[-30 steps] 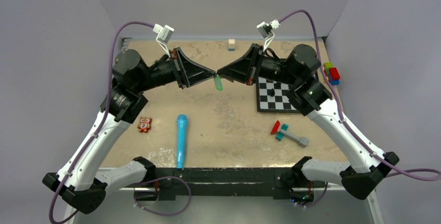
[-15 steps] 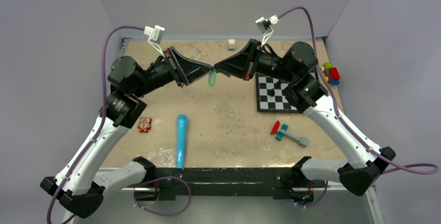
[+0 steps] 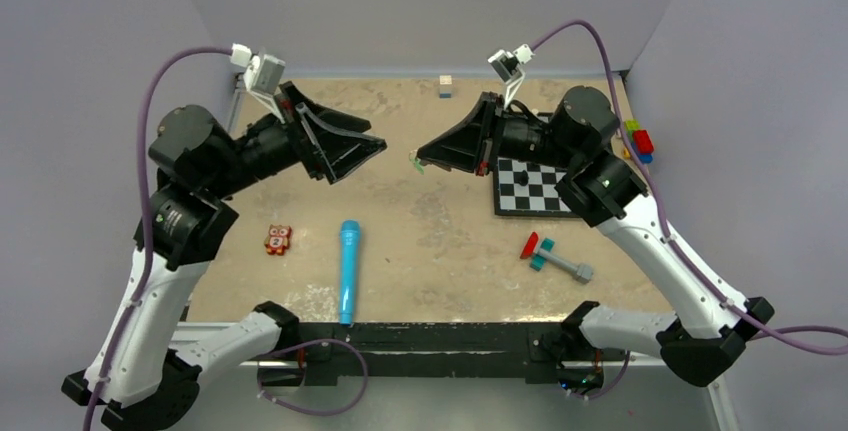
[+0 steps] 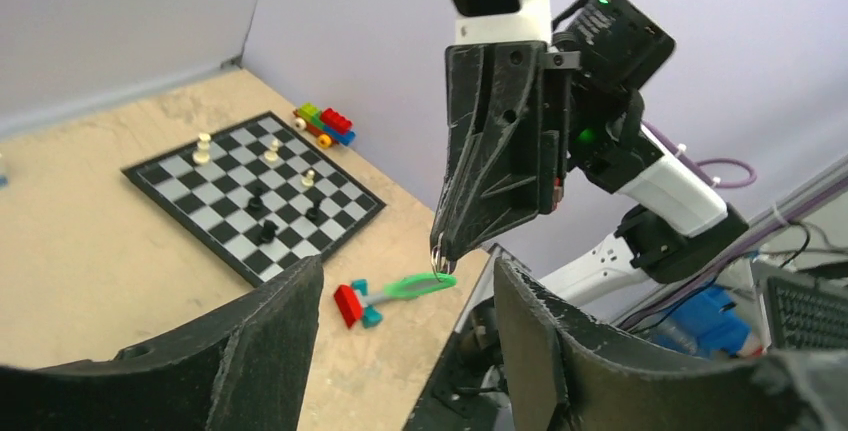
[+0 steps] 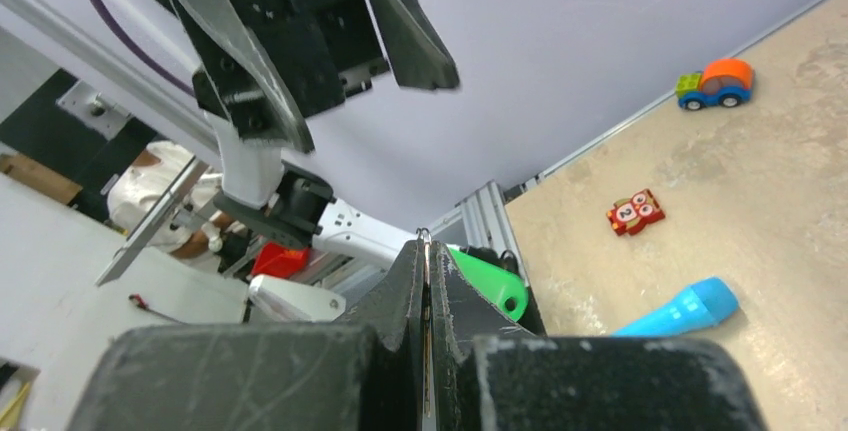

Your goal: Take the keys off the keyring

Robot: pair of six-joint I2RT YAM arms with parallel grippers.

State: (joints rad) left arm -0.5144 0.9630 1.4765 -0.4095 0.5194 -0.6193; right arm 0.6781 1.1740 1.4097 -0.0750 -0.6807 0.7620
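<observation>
A small metal keyring [image 4: 438, 260] is pinched at the tip of my right gripper [image 3: 421, 157], which is shut on it. One green key [image 4: 418, 286] hangs from the ring and juts sideways; in the right wrist view the green key [image 5: 489, 287] lies beside the shut fingers with the keyring [image 5: 424, 240] sticking out at their tip. My left gripper [image 3: 378, 143] is open and holds nothing. It stands a short way left of the key, level with it. In the left wrist view the ring and key sit in the gap between its fingers [image 4: 262, 349], farther off.
A chessboard [image 3: 530, 182] with pieces lies under the right arm. A blue cylinder [image 3: 348, 269], a red owl tile [image 3: 278, 239] and a red, teal and grey toy [image 3: 551, 256] lie on the sandy table. Toy bricks [image 3: 637, 141] and a small cube [image 3: 446, 86] sit near the back.
My left gripper has opened and pulled back to the left, away from the right gripper's tip. The green key and ring have stayed with the right gripper.
</observation>
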